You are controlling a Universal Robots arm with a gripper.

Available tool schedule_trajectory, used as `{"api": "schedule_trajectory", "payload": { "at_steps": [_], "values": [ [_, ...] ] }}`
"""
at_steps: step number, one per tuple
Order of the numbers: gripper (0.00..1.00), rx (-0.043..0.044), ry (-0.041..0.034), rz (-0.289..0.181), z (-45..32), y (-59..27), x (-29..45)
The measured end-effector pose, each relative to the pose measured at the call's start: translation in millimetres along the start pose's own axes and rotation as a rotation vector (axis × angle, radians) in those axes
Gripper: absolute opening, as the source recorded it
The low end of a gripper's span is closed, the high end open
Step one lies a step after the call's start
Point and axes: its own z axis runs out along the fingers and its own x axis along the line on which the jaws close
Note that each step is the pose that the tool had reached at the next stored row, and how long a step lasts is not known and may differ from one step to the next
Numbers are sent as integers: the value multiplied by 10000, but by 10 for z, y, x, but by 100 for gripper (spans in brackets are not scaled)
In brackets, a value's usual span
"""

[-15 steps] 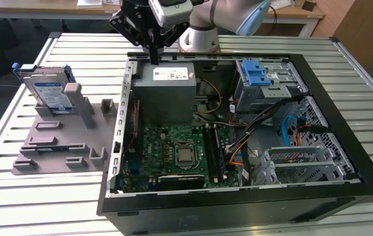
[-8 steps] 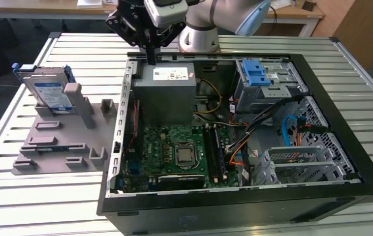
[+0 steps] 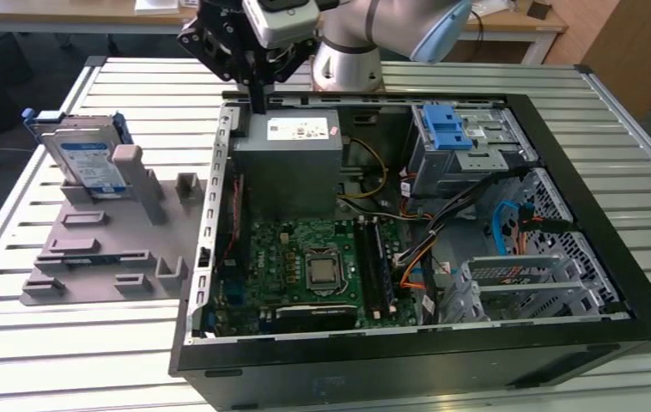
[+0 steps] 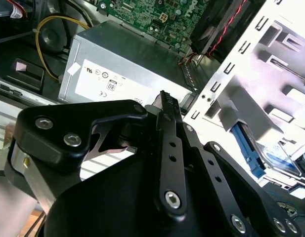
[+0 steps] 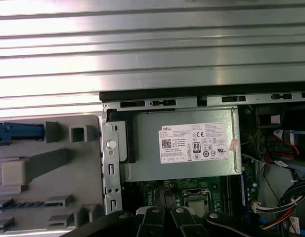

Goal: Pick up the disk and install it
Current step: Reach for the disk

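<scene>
The gripper (image 3: pixel 259 105), fingers pinched together on nothing, hangs above the open computer case's (image 3: pixel 637 287) back edge. At the exterior view's left, the disk (image 3: pixel 82 161) stands upright in a grey holder (image 3: pixel 96 249), probably for easy grasping. Rightward sit the power supply (image 3: pixel 291 163) and drive cage (image 3: pixel 469 142).

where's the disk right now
In the exterior view the disk stands on edge in the grey holder, to the exterior view's left of the open computer case.

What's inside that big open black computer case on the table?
A grey power supply box, a green circuit board, bundled cables and metal drive cages, one with a blue latch. Whatever lies beneath the power supply box is covered. The disk stands outside it.
</scene>
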Motion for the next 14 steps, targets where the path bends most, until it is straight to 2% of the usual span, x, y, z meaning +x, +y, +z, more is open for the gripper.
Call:
{"api": "schedule_trajectory", "payload": {
  "at_steps": [14],
  "values": [
    [11, 1, 12, 1, 7, -7, 89]
  ]
}}
